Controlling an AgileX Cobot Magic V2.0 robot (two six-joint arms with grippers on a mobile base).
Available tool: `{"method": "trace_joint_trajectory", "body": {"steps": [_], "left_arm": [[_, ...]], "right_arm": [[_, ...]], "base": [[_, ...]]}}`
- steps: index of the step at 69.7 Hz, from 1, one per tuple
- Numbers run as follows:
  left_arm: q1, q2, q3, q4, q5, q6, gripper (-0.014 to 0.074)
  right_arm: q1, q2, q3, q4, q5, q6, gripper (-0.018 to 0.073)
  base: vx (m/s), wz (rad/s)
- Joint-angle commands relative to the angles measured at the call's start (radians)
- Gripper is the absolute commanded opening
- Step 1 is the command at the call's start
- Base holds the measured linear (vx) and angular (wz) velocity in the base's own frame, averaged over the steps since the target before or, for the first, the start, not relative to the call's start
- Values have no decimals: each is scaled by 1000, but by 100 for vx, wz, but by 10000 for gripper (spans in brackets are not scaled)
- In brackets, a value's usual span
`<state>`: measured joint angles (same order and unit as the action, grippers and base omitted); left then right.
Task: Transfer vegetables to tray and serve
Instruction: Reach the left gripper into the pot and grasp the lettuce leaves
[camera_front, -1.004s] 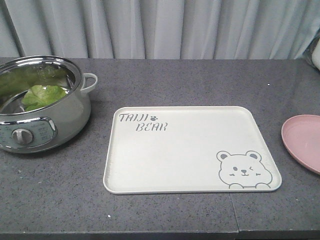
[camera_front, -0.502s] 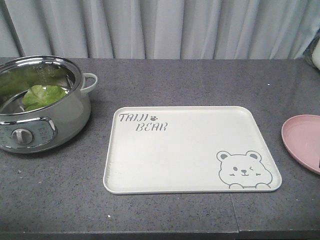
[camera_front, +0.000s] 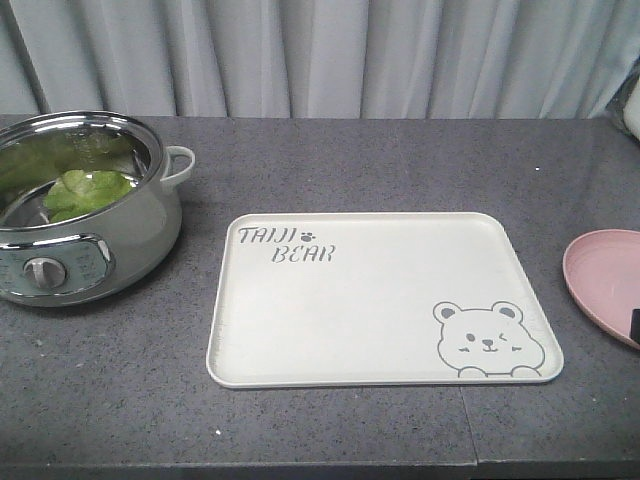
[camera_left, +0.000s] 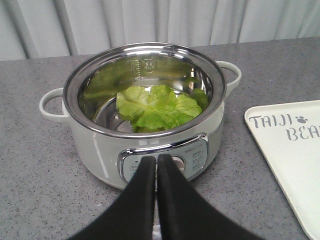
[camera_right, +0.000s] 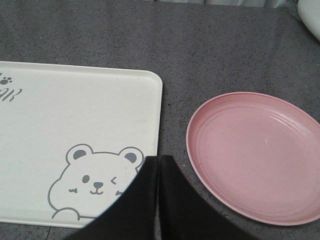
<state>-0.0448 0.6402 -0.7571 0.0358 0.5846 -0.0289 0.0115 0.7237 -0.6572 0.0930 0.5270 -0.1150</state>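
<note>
Lettuce leaves (camera_left: 159, 106) sit down in the electric pot (camera_left: 95, 142), straight ahead of our left gripper (camera_left: 156, 161) (jaws pressed together). Our right gripper (camera_right: 159, 162), jaws together too, is far off by the tray (camera_right: 75, 100), so left is nearer.

1. Grey lettering "TAIJI BEAR" is running across one corner of the tray (camera_front: 380, 300), with a paw print after "TAIJI".
2. Markings on the pot (camera_left: 90, 145) control panel (camera_left: 192, 157) are showing too small to read.
</note>
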Motion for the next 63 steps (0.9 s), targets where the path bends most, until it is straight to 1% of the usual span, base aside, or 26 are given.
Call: {"method": "trace_joint_trajectory", "body": {"steps": [1, 5, 7, 13, 14, 18, 23, 26, 31, 36, 40, 45, 52, 57, 63], "left_arm": [[4, 11, -34, 12, -65, -16, 33], [4, 11, -34, 51, -47, -21, 109], [4, 11, -34, 70, -39, -21, 153], [4, 11, -34, 117, -35, -21, 320], [4, 11, -34, 120, -35, -21, 356], [4, 11, -34, 124, -35, -21, 447], [4, 11, -34, 124, -35, -21, 526], [4, 11, -34, 124, -34, -21, 559], [4, 11, -34, 123, -34, -21, 582], [4, 11, -34, 123, -35, -21, 580], [4, 11, -34, 123, -35, -21, 575], [4, 12, -34, 85, -35, -28, 569], [4, 42, -46, 70, -47, -28, 566], [4, 107, -96, 70, 10, -28, 566], [4, 235, -193, 70, 121, -28, 567]], "right_arm": [[-3, 3, -33, -8, -64, 13, 64], [-3, 3, -33, -10, -56, 18, 144], [-3, 3, -33, -10, -55, 17, 202], [-3, 3, -33, -14, -52, 2, 375], [-3, 3, -33, -14, -50, -3, 403], [-3, 3, -33, -14, -43, -25, 524], [-3, 3, -33, -4, -42, -24, 612], [-3, 3, -33, -1, -40, -24, 657], [-3, 3, -33, -1, -41, -23, 681], [-3, 3, -33, -1, -41, -23, 677], [-3, 3, -33, -1, -41, -23, 668], [-3, 3, -33, -1, -41, -23, 651], [-3, 3, -33, -1, -41, -20, 618], [-3, 3, -33, -1, -41, -20, 589], [-3, 3, -33, -1, -40, -20, 554]], "base": [[0, 0], [0, 0], [0, 0], [0, 0], [0, 0], [0, 0], [0, 0], [0, 0], [0, 0], [0, 0], [0, 0], [0, 0], [0, 0], [0, 0], [0, 0]]}}
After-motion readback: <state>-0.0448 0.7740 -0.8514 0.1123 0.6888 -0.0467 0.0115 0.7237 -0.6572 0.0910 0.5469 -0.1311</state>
